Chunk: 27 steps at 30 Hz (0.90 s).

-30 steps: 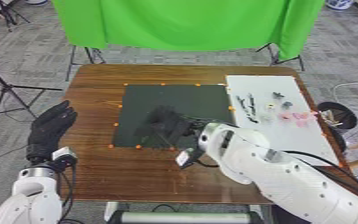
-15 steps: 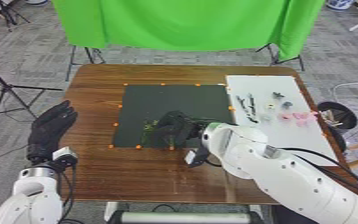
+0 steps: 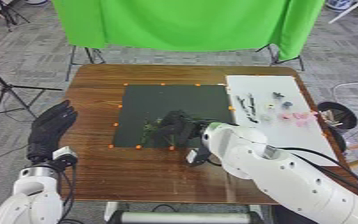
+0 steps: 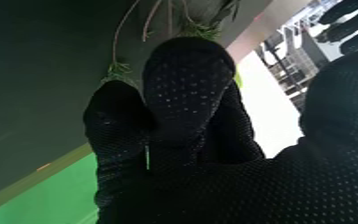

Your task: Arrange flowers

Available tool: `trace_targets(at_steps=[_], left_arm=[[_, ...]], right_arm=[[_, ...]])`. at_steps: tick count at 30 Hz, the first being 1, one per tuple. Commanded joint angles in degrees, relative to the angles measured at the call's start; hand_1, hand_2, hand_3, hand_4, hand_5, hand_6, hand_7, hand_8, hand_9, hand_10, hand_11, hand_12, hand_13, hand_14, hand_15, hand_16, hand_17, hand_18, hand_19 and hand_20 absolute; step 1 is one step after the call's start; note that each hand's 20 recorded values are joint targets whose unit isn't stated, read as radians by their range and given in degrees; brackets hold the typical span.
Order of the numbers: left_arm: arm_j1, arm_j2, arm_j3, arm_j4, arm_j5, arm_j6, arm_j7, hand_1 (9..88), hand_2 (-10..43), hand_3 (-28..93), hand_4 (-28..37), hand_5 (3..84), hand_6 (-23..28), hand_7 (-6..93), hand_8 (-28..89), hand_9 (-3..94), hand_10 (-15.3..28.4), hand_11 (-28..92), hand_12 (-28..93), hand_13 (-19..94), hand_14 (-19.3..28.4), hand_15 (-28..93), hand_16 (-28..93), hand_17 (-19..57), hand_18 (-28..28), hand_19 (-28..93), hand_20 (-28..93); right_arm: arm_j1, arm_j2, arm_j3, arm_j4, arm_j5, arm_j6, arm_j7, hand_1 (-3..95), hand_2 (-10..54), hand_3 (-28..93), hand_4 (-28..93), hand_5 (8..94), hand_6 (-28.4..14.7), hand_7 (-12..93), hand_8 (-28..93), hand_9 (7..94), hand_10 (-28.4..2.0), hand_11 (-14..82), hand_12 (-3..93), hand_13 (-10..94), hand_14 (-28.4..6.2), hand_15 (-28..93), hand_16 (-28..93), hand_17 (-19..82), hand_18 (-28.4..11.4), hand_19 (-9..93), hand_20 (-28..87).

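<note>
My right hand [image 3: 177, 124] is over the lower right part of the dark mat [image 3: 158, 97]. Thin green sprigs [image 3: 151, 131] lie on the mat beside it. In the right wrist view the right hand [image 4: 189, 75] has relaxed fingers, its thumb well apart from them. Sprigs with reddish stems [image 4: 117, 42] show past the fingertips, their lower ends partly hidden by the glove. The left hand [image 3: 51, 125] rests open at the table's left edge; black fingers of the left hand [image 4: 349, 25] also appear farther off in the right wrist view.
On the white board [image 3: 291, 140] at the right are dark twigs [image 3: 246, 107], pink flowers [image 3: 300, 117] and small grey pieces [image 3: 287, 105]. A black bin [image 3: 337, 114] stands past the table's right edge. Orange dots mark the mat's border.
My right hand has moved slightly right and toward the near side, and the green sprigs on the mat now show to its left. The left hand has stayed still.
</note>
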Motion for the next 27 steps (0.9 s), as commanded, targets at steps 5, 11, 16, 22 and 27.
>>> trace_targets(at_steps=[5, 11, 16, 22, 27], left_arm=[[0.1, -0.32, 0.21, 0.14, 0.29, -0.52, -0.59, 41.1, -5.4, 72, -14.1, 49.1, 0.1, 19.8, -10, 42.3, 12.0, 21, 10, 37, 13.7, 22, -2, 15.9, 11.0, 11, 28], [0.2, -0.40, 0.09, 0.07, 0.27, -0.53, -0.52, 41.2, -5.3, 72, -14.2, 49.1, 0.0, 19.8, -10, 42.4, 12.1, 21, 10, 37, 13.7, 22, -2, 15.9, 11.0, 11, 28], [0.7, -0.39, -0.27, -0.16, 0.24, -0.35, -0.54, 41.3, -5.3, 72, -14.3, 49.2, 0.1, 19.8, -10, 42.4, 12.1, 21, 10, 37, 13.6, 22, -2, 15.9, 11.0, 10, 28], [0.6, -0.40, -0.03, -0.13, 0.35, -0.49, -0.66, 41.2, -5.3, 72, -14.2, 49.1, 0.0, 20.0, -10, 42.4, 12.1, 21, 10, 37, 13.7, 22, -2, 16.0, 10.9, 10, 28], [0.7, -0.39, -0.12, -0.15, 0.29, -0.57, -0.88, 41.2, -5.3, 72, -14.1, 49.2, 0.0, 19.9, -10, 42.4, 12.1, 21, 10, 37, 13.7, 22, -2, 16.0, 10.9, 10, 28]], right_arm=[[-0.3, -0.2, 2.5, -2.2, 4.7, 7.9, -2.2, 16.0, 8.7, 66, -16, 53.1, -4.4, 11, -8, 54.4, -13.1, 6.7, 7.4, 93, -5.2, 54, 25, 66, -13.7, 93, 42], [1.1, 1.7, 2.4, -4.4, -5.6, 27.1, -0.9, 22.0, 4.2, 67, -15, 59.9, -1.1, 16, -10, 62.3, -12.2, 8.4, 8.5, 93, -5.5, 52, 25, 65, -13.2, 93, 39], [3.2, 3.1, 7.3, -4.3, -17.0, 16.6, 16.2, 23.6, -7.9, 69, -13, 58.5, -1.6, 16, -9, 59.4, -13.3, 7.9, 11.1, 89, -5.4, 53, 25, 62, -12.8, 93, 38], [4.6, 4.8, 10.5, 0.6, -14.2, 5.2, 23.9, 20.1, -9.5, 62, -13, 43.5, -3.1, 8, -6, 44.7, -18.6, 4.7, 11.0, 86, -6.4, 55, 24, 59, -14.4, 93, 38], [3.0, 6.2, 13.0, 2.2, -11.8, -1.1, 26.9, 18.3, -9.5, 58, -13, 36.8, -2.3, 4, -5, 38.5, -21.6, 2.9, 9.9, 85, -7.1, 56, 23, 59, -14.9, 93, 38]])
